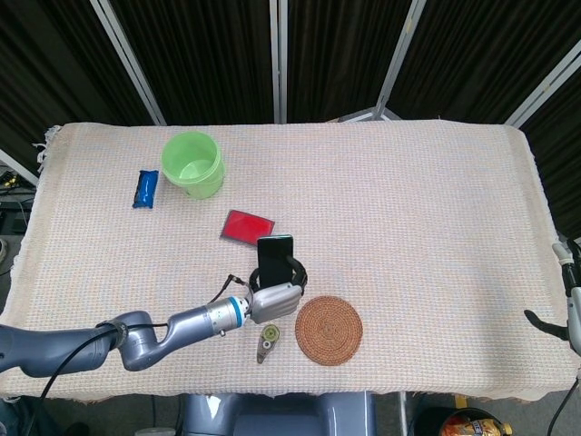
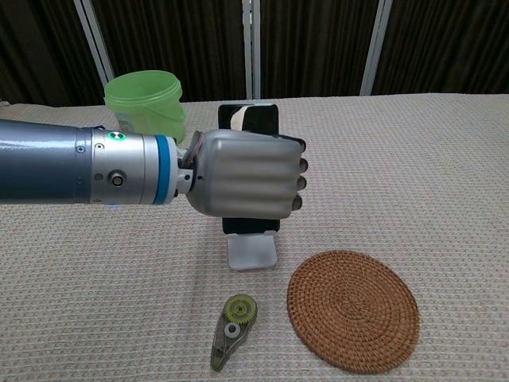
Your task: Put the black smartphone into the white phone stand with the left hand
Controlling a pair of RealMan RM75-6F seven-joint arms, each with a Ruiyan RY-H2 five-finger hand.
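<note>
My left hand (image 2: 242,173) grips the black smartphone (image 2: 250,119) upright, fingers wrapped round its middle. The phone's lower edge sits at the white phone stand (image 2: 253,251), whose base shows just below the hand; whether the phone rests in it I cannot tell. In the head view the left hand (image 1: 272,300) is near the table's front centre, with the smartphone (image 1: 273,255) standing above it and the stand hidden. Only a part of the right hand (image 1: 567,313) shows at the right edge, cut off by the frame.
A round woven coaster (image 2: 353,309) lies right of the stand and a green tape dispenser (image 2: 232,329) lies in front of it. A red card (image 1: 247,226) lies behind the phone. A green cup (image 1: 193,164) and a blue packet (image 1: 145,188) are at the back left.
</note>
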